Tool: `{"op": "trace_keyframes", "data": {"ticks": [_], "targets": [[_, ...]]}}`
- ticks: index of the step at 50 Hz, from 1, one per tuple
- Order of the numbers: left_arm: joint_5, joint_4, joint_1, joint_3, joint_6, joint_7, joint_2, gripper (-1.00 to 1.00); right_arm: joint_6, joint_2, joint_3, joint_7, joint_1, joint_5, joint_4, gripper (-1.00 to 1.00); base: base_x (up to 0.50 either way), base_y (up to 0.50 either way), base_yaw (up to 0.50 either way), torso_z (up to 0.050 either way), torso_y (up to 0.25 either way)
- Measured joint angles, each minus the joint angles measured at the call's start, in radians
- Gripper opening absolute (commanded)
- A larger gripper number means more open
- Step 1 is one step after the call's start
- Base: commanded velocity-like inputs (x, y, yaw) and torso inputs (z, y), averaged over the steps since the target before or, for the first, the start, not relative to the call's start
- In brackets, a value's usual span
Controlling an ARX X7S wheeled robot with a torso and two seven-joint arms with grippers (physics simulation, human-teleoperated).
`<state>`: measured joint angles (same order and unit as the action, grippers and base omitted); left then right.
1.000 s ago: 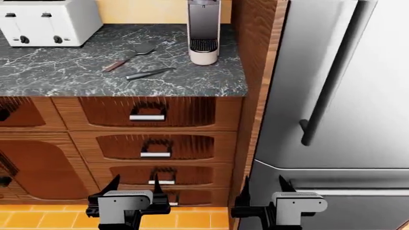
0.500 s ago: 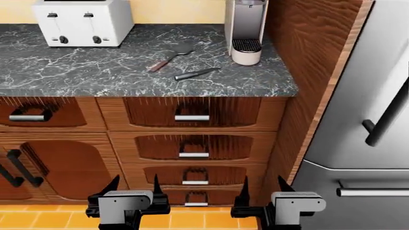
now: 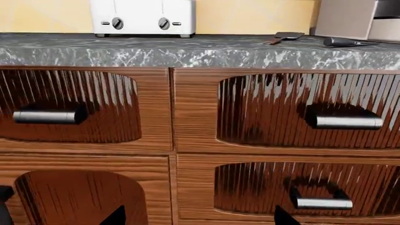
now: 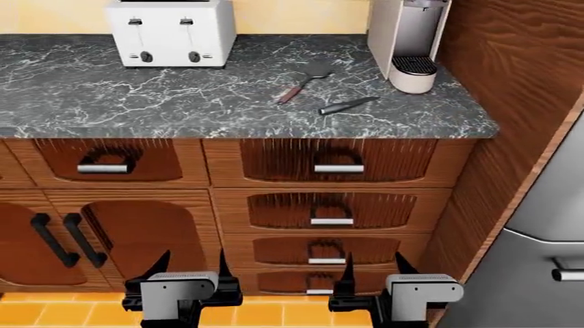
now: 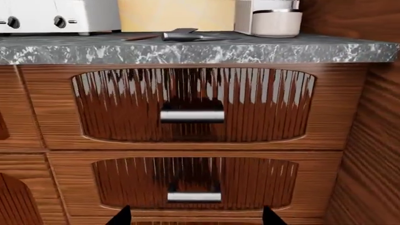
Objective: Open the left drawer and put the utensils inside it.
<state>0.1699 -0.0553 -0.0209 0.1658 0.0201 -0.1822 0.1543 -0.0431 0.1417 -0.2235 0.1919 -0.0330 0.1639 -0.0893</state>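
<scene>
The left drawer [image 4: 55,160] is closed, a reddish-brown front with a short silver handle [image 4: 102,168], under the marble counter. In the left wrist view that left drawer [image 3: 147,112] and its handle [image 3: 47,116] face the camera. The spatula [image 4: 306,77] and the dark knife [image 4: 348,105] lie on the counter, right of centre, and show far off as the spatula [image 3: 284,36] and knife [image 3: 344,42]. My left gripper [image 4: 193,263] [image 3: 198,218] and right gripper [image 4: 374,263] [image 5: 196,216] hang low before the cabinets, both open and empty.
A white toaster [image 4: 171,31] and a coffee machine [image 4: 411,41] stand at the counter's back. A stack of drawers [image 4: 273,160] sits right of the left drawer, with cabinet doors [image 4: 137,232] with black handles below it. A wood side panel [image 4: 520,102] and a fridge [image 4: 548,273] stand right.
The head view has shifted left: counter, drawers and fridge slid rightward, and the left drawer has come fully into view. Both grippers keep their place in the view, still open.
</scene>
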Motion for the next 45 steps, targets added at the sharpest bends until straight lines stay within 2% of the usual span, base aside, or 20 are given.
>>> {"op": "trace_keyframes", "data": {"ticks": [23,25,29,32,35,38,41,45], "targets": [[0.013,0.002,-0.001,0.013,0.0,-0.014,0.012,1.0,0.008,0.012,-0.02,0.011,-0.002,0.014,0.008,1.0,0.0,0.5,0.0,0.05,0.0],[0.017,0.005,-0.001,0.013,-0.007,-0.013,0.017,1.0,0.019,0.009,-0.021,0.009,-0.003,0.025,0.01,1.0,0.0,0.0,0.0,0.0,0.0],[0.061,0.088,0.006,0.013,-0.104,-0.019,0.031,1.0,0.081,0.016,-0.01,-0.003,-0.005,0.083,0.042,1.0,0.0,0.0,0.0,0.0,0.0],[0.117,0.22,0.003,0.015,-0.246,-0.038,0.059,1.0,0.138,0.022,0.012,-0.022,0.0,0.166,0.083,1.0,0.0,0.0,0.0,0.0,0.0],[0.223,0.383,-0.032,-0.007,-0.443,-0.067,0.093,1.0,0.215,0.033,0.049,-0.055,0.015,0.306,0.13,1.0,0.0,0.0,0.0,0.0,0.0],[0.396,0.523,-0.107,-0.069,-0.671,-0.135,0.117,1.0,0.292,0.046,0.094,-0.094,0.033,0.464,0.16,1.0,0.0,0.0,0.0,0.0,0.0],[0.636,0.602,-0.229,-0.095,-0.85,-0.294,0.172,1.0,0.358,0.058,0.139,-0.138,0.049,0.614,0.171,1.0,0.0,0.0,0.0,0.0,0.0],[1.037,0.646,-0.453,-0.048,-0.974,-0.564,0.269,1.0,0.427,0.067,0.195,-0.191,0.068,0.795,0.171,1.0,0.0,0.0,0.0,0.0,0.0]]}}
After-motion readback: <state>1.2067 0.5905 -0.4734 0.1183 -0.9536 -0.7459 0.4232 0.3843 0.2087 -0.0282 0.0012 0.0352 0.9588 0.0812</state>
